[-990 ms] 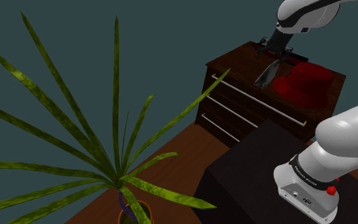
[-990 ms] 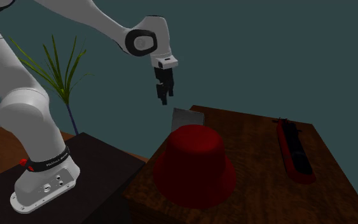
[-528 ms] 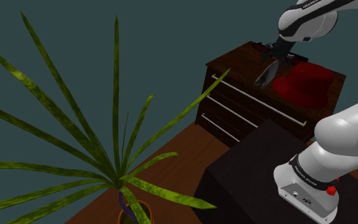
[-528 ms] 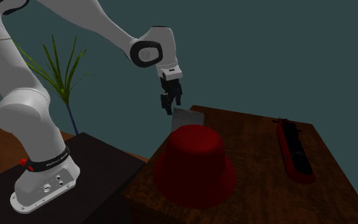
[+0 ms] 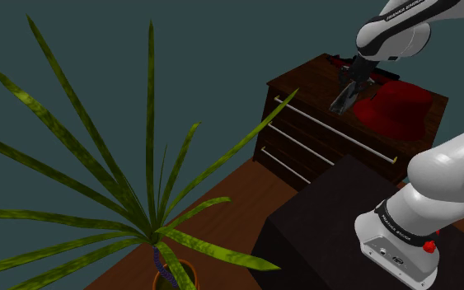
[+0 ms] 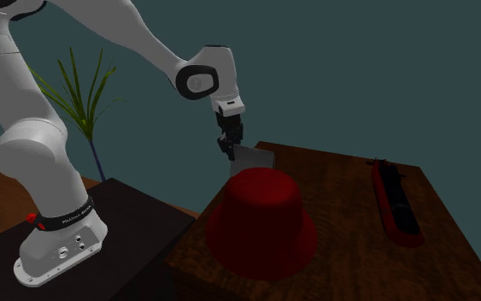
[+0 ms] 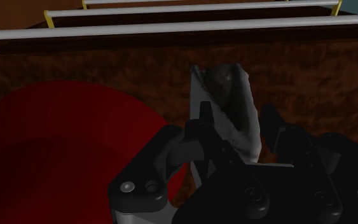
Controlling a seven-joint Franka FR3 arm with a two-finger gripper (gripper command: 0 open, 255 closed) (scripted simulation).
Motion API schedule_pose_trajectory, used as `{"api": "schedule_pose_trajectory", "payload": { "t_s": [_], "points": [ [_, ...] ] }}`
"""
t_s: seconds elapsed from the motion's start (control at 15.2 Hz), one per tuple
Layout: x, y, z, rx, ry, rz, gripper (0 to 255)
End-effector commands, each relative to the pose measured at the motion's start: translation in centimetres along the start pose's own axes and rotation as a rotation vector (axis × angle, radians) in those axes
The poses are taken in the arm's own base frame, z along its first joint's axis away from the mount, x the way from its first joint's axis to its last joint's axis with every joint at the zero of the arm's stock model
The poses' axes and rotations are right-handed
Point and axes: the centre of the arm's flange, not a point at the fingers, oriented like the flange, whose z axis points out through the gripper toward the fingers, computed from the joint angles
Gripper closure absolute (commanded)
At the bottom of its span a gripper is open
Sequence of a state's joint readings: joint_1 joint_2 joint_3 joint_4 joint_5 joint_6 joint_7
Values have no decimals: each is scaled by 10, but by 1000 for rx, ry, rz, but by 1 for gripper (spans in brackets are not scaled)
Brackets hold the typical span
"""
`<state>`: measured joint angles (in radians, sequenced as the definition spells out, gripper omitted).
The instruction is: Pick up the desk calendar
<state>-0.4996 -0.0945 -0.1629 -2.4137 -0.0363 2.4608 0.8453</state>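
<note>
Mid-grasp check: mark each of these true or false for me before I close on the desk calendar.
The claw straddles the grey desk calendar, fingers apart. True.
The desk calendar lies in an open drawer. False: it stands on the dresser top.
A red hat sits beside it on the dresser. True.
The potted plant is on the dresser. False: it stands on the floor, apart from it.

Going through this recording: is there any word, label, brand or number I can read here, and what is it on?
Nothing can be read with confidence.
Black band round the arm's base: white lettering, too small to read.
Arm link at the shoulder view's top right: dark lettering, too small to read.
Desk calendar: mottled grey face, no legible dates or words.
</note>
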Motion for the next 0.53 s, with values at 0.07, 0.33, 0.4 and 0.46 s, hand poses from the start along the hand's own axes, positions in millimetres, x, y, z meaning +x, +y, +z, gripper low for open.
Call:
{"api": "schedule_pose_trajectory", "payload": {
  "t_s": [0.07,0.33,0.4,0.46],
  "points": [
    [0,1,1,-1,0,1,255],
    [0,1,0,-1,0,1,255],
    [1,1,0,-1,0,1,255],
    [1,0,-5,-1,0,1,255]
  ]
}}
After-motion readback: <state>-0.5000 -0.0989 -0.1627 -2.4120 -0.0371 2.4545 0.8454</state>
